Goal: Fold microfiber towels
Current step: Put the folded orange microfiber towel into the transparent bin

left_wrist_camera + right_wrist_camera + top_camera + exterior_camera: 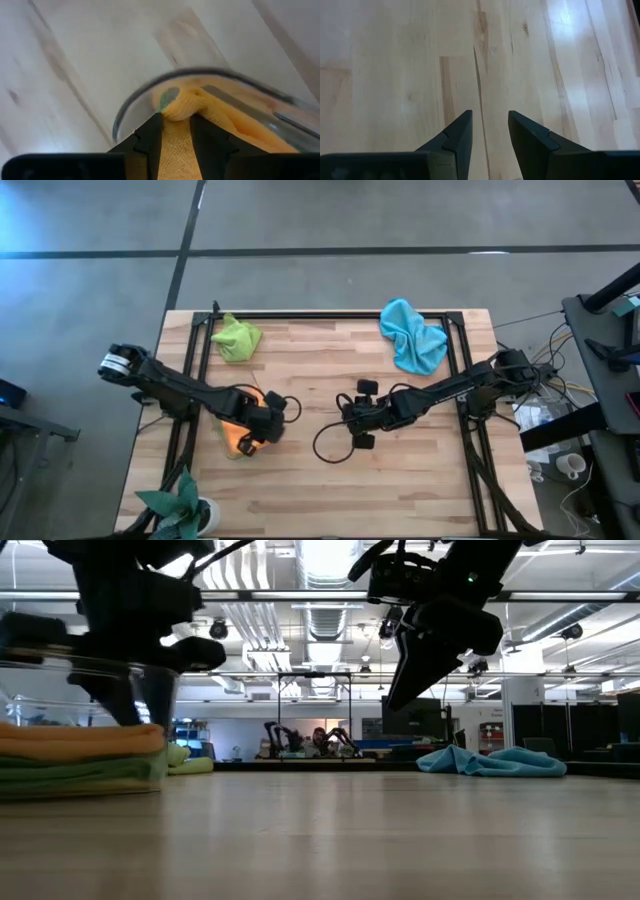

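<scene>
The orange towel (pixel 176 150) lies on top of a folded stack, with green layers (pixel 80 775) under it, inside a clear bin (pixel 150 87) near the desk's (pixel 330 480) left edge. Our left gripper (pixel 176 131) is down in that bin, its jaws pinching a raised ridge of the orange cloth.

We judge these towels light, limp and a little grippy: they sag from any single hold, so a corner or a fold edge is the place to take one, and a pinch in the middle only bunches it.

The lime towel (pixel 237 338) sits crumpled behind the bin, toward the desk's far left corner. The blue towel (pixel 412 335) lies rumpled at the far right corner, well apart from the bin.

Our right gripper (pixel 490 131) hovers over bare wood right of the bin, jaws spread and holding nothing.

A plant (pixel 180 505) stands at the desk's near left corner.
</scene>
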